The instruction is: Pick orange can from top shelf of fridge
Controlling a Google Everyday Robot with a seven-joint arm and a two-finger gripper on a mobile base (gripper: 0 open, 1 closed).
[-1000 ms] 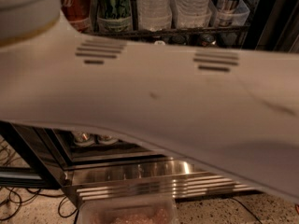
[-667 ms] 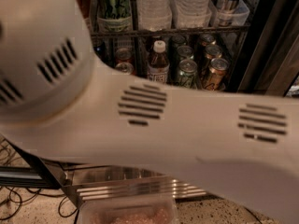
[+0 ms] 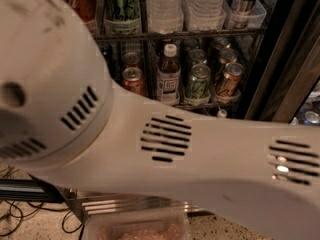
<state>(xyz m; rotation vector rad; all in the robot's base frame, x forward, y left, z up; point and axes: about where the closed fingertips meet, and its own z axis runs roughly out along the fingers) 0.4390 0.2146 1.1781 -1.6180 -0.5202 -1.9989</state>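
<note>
Smooth off-white arm casing (image 3: 215, 179) with dark slotted vents (image 3: 165, 139); gripper out of view.

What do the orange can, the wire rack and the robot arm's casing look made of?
Orange can: metal, glossy copper sheen, silver lid. Wire rack: dark metal rods, likely coated. Arm casing: probably matte off-white plastic, moulded vent slots. Gripper is out of view.

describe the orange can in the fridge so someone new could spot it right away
Inside the fridge, above the white arm that spans the view (the gripper is out of sight), find the row of drinks under the water bottles. The orange can is the front one at the far right: copper-orange, silver-lidded and upright, like the green can beside it.
</note>
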